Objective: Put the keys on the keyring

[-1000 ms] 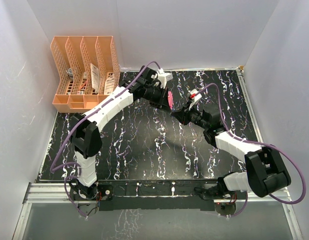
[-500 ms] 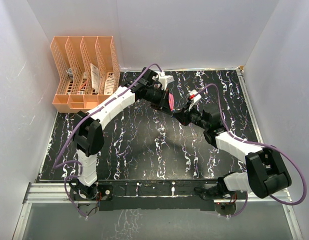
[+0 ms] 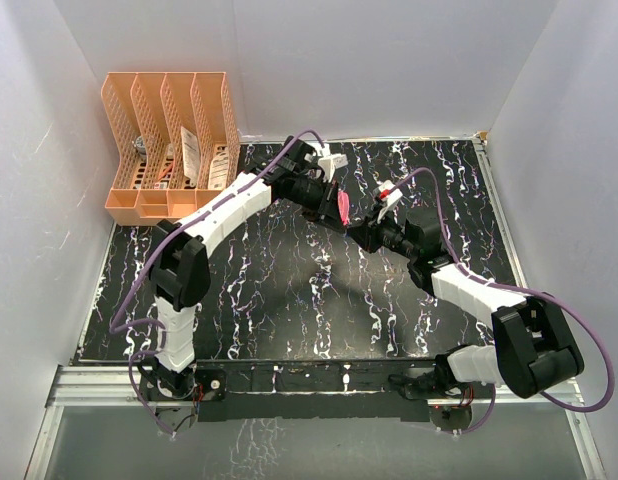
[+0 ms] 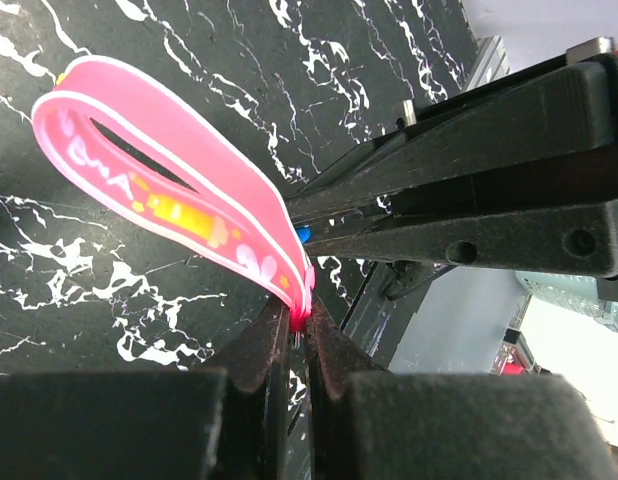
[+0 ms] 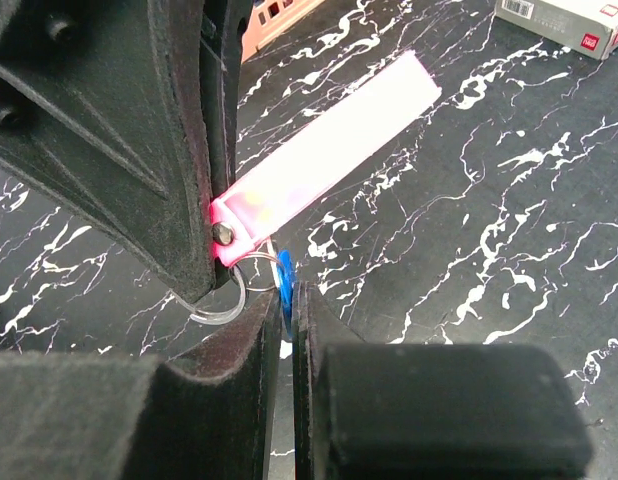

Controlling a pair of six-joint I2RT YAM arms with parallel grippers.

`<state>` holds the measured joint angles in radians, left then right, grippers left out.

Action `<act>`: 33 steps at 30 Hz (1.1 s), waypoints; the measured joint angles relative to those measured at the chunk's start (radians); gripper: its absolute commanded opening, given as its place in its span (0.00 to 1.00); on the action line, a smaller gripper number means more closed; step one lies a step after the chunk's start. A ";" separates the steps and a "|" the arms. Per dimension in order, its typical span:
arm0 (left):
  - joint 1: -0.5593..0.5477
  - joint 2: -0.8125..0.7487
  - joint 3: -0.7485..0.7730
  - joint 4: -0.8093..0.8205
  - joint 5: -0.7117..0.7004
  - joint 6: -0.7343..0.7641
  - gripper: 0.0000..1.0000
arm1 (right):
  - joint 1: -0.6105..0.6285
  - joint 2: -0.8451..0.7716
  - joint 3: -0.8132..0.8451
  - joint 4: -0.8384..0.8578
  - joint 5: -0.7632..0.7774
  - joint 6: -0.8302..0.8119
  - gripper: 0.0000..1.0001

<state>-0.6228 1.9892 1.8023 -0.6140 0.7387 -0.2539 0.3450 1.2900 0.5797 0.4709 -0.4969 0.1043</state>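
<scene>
Marbled counter (image 3: 289,300) underneath. Your left hand (image 4: 299,325) pinches the keyring (image 4: 189,215). Your right hand (image 5: 287,297) pinches the blue key (image 5: 284,270) beside its ring.

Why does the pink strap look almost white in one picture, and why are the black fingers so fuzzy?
Right wrist view: glare washes the keyring strap nearly white; the right gripper, pinching the blue key, is too close to focus. Left wrist view: strap evenly lit and sharp, left gripper blurred likewise. Top view: sharp but tiny.
</scene>
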 measured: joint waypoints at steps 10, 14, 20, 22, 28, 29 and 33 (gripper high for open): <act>0.001 0.035 0.021 -0.061 -0.012 0.011 0.00 | 0.002 0.000 0.000 -0.044 -0.003 0.000 0.08; 0.001 0.035 0.024 -0.072 -0.029 0.011 0.00 | 0.002 0.000 0.000 -0.046 -0.003 0.000 0.08; 0.000 0.035 0.031 -0.087 -0.058 0.016 0.00 | 0.002 0.000 0.000 -0.046 -0.006 0.001 0.08; -0.001 0.035 0.033 -0.092 -0.064 0.018 0.00 | 0.002 0.000 0.000 -0.047 -0.007 0.001 0.10; -0.001 0.035 0.037 -0.113 -0.078 0.024 0.00 | 0.002 0.002 0.002 -0.045 -0.003 0.002 0.21; -0.001 0.036 0.039 -0.122 -0.082 0.026 0.00 | 0.002 0.003 0.002 -0.043 -0.002 0.003 0.22; -0.002 0.045 0.066 -0.168 -0.113 0.036 0.00 | 0.001 0.006 0.008 -0.033 0.006 0.002 0.27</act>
<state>-0.6247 2.0338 1.8683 -0.7818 0.6254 -0.2176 0.3458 1.2964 0.5880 0.4377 -0.4911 0.1062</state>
